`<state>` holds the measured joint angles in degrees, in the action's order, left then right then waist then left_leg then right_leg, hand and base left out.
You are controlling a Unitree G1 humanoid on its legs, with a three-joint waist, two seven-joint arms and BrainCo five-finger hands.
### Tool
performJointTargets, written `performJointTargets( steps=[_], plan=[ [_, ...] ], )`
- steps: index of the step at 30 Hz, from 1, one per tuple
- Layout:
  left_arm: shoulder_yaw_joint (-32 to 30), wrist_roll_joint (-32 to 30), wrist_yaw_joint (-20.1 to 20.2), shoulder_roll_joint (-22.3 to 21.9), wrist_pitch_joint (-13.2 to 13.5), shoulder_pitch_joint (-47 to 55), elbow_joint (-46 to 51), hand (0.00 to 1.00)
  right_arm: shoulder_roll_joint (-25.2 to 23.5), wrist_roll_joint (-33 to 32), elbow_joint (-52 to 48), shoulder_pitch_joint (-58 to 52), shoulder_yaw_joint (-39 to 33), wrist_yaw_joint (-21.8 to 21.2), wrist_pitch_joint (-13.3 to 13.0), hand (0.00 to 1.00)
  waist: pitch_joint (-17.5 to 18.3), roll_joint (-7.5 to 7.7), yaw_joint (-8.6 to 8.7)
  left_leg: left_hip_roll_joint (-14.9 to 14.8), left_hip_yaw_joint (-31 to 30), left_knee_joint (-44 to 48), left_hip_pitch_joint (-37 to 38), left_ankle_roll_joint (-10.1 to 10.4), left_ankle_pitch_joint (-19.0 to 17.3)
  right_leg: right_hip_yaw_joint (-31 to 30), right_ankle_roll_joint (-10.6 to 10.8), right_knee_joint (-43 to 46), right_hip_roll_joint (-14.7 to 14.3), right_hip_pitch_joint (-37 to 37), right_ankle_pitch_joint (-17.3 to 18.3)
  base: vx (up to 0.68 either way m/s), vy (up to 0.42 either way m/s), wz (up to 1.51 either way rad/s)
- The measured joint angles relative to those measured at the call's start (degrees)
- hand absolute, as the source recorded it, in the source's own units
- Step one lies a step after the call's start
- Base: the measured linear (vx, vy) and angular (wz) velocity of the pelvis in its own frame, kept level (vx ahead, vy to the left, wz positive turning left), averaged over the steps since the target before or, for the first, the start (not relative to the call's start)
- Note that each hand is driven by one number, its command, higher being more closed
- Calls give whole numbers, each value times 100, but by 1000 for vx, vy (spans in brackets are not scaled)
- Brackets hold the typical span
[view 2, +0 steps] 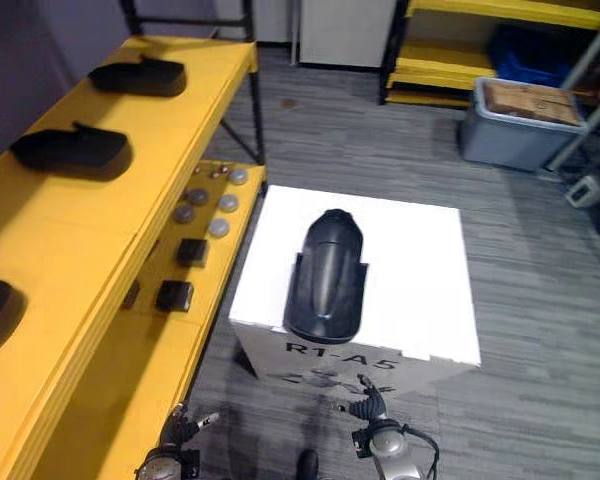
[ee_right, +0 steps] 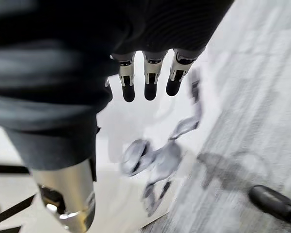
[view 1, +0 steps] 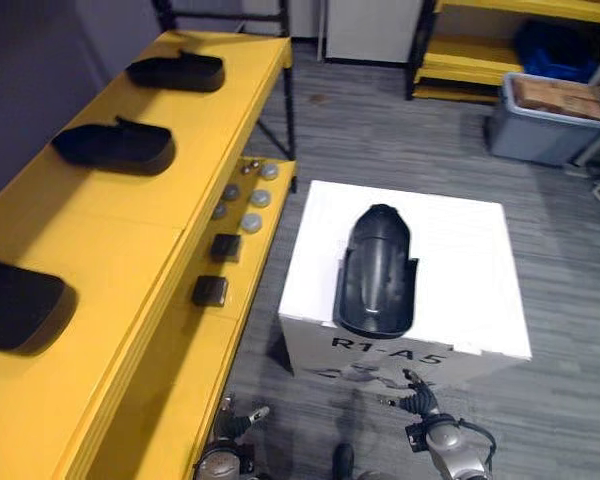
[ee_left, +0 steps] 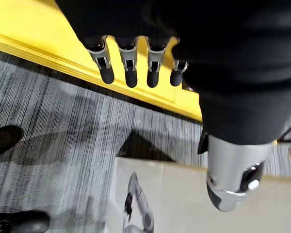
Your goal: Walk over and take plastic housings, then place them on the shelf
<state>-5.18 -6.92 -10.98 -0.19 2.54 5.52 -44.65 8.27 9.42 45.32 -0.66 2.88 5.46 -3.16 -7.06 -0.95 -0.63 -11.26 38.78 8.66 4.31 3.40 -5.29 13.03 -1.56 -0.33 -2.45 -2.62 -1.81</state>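
One black plastic housing (view 1: 378, 270) lies hollow side up on top of the white box (view 1: 460, 250), its rounded end pointing away from you and its open end near the box's front edge. To the left of the box runs the yellow shelf (view 1: 100, 230), and you can count three more black housings along its top board: the far housing (view 1: 177, 71), the middle housing (view 1: 115, 146) and the near housing (view 1: 18, 305), well apart from one another. On the shelf's lower board, just beside the box, sit five grey round caps (view 1: 251, 222) and at least two small black blocks (view 1: 210, 291).

Your left robot hand (ee_left: 130, 73) hangs low in front of the box on its shelf side, fingers straight and spread, holding nothing. Your right robot hand (ee_right: 149, 87) hangs low before the box's front face, fingers likewise straight and empty, not touching the housing.

Beyond the box to the right stand one grey-blue bin (view 1: 540, 140) with cardboard inside and a second yellow rack (view 1: 470, 65).
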Motion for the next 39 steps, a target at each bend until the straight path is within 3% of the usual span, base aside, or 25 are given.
performJointTargets(
  steps=[1,2,3,5,6,7,9,11,12,14,15,17,20,25,31,35,39],
  plan=[
    [-1,-1,2,2,-1,-1,-12,0,-22,2,0,-49,-1,-2,0,0,-2,2,9,-57,-6,33,-4,2,0,35,3,-48,1,19,61,-112,-84,-17],
    [0,-3,5,9,-7,5,-26,0,-92,-2,-1,-131,-59,-4,0,0,-37,-11,8,-174,3,223,-31,51,-32,541,-184,72,93,19,415,-78,-87,-34],
    [2,-5,7,71,-15,87,-14,0,-221,-27,-12,-203,-56,-2,-1,0,-67,16,-25,-388,-24,774,-107,165,-124,887,-145,339,206,-2,469,-68,-99,-42],
    [0,-6,12,116,-47,173,-13,0,-280,-91,-56,-253,-55,-1,-2,0,-116,20,-13,-608,-316,1443,-260,162,-195,681,-168,412,132,49,420,-14,-108,-48],
    [-4,-1,9,112,-52,248,-14,0,-279,-141,-93,-244,-60,8,-2,0,-149,45,-51,-695,-921,2004,-560,115,-312,443,-184,456,78,62,416,14,-132,-89],
    [-5,3,19,97,-48,305,17,0,-242,-237,-111,-160,-74,25,-4,0,-188,12,-96,-446,-1794,2103,-744,204,-594,161,-216,485,46,35,394,9,-103,-101],
    [9,5,11,92,-48,315,35,0,-234,-245,-109,-113,-189,42,-6,0,-221,22,-152,8,-2793,1875,-903,386,-793,-255,-265,449,6,49,398,8,-30,-101],
    [63,16,9,82,-37,309,78,0,-219,-315,-102,-131,-353,68,-6,0,-243,-9,-167,354,-3524,1479,-1100,414,-778,-439,-256,337,-4,118,393,39,0,-86],
    [79,28,9,81,-33,307,79,0,-217,-354,-93,-134,-395,77,-6,0,-261,-34,-182,388,-3608,1351,-1127,397,-769,-442,-253,326,-12,121,391,28,42,-81],
    [198,130,8,76,-36,293,57,0,-195,-464,-42,-255,-449,123,-6,0,-276,-188,-164,398,-3734,1021,-1091,121,-571,-464,-225,377,-120,249,403,58,96,-60],
    [248,133,14,66,-36,300,54,0,-188,-468,-44,-320,-483,131,-6,0,-244,-246,-155,402,-3753,917,-1072,84,-505,-471,-177,400,-164,263,428,121,148,-36],
    [253,206,15,90,-37,248,46,0,-247,-572,11,-420,-576,134,-1,0,-221,-177,-156,535,-3712,591,-847,-33,-314,-551,-8,591,-35,253,579,160,163,-17],
    [256,277,14,96,-38,203,41,0,-314,-595,12,-425,-746,147,-2,0,-188,-147,-155,759,-3664,86,-574,-129,-112,-463,44,691,192,280,627,229,134,6],
    [215,356,-4,263,-39,264,46,0,-423,-768,-10,-350,-1141,200,-6,0,-99,-134,-177,925,-3693,-276,-166,-144,-82,-419,164,473,330,655,701,212,96,10],
    [-5,526,-8,306,-40,430,91,0,-334,-832,-715,-374,-2199,432,-5,0,19,-35,-163,985,-3729,-275,-10,-131,-74,-290,252,437,396,859,756,125,17,4],
    [-8,526,6,316,-40,663,155,0,91,-823,-1073,-342,-2764,579,16,0,163,35,-168,962,-3728,-203,95,-86,28,-292,263,719,412,860,763,55,-4,-3],
    [-8,534,27,317,-41,834,287,0,438,-831,-2024,-343,-2740,643,88,0,196,43,-64,890,-3732,-178,110,-51,151,-301,358,1420,424,519,827,24,-3,-9]
  ],
)
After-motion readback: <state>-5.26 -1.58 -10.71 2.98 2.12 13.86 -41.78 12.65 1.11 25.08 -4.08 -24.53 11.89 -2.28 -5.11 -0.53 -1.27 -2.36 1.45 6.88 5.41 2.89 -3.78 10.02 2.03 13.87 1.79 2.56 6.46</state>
